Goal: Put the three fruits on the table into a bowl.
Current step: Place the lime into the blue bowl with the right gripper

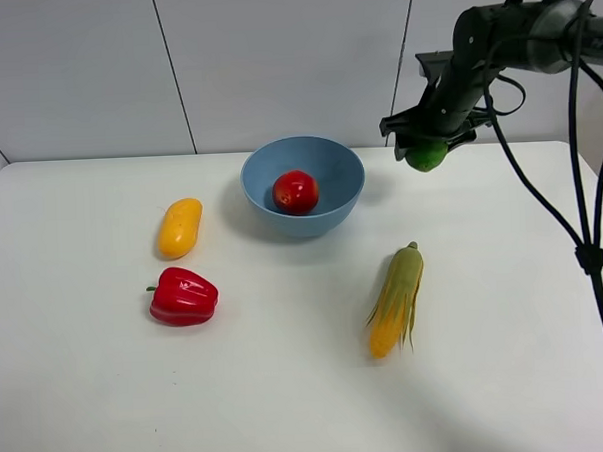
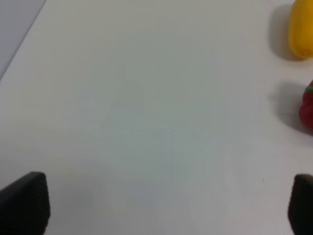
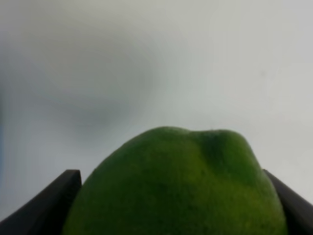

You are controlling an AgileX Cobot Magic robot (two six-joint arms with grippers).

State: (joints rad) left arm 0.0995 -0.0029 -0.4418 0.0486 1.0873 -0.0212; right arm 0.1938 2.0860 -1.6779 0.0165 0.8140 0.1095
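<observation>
My left tool [image 2: 168,205] is wide open with nothing between its tips, hanging over bare counter [image 1: 89,395]. It's out of the high view; only its own wrist camera shows it. That view catches the mango [image 1: 179,227] and the bell pepper [image 1: 182,296] at one edge, well clear of the tool.

In the high view the mango lies on the counter left of the bowl [image 1: 326,217], apart from it, long axis roughly front to back. The bell pepper is on its side just in front of the mango, not touching.

The bowl sits upright at centre-back, light blue. The apple [image 1: 295,191] is inside it, resting on the bottom.

The corn cob [image 1: 396,300] is in front and to the right of the bowl, flat on the counter, husk end pointing back.

My right tool [image 1: 425,141] is clamped on the lime [image 1: 427,156], one dark finger [image 3: 49,205] on each side. The lime is up off the counter, right of the bowl's rim, not over the bowl.
</observation>
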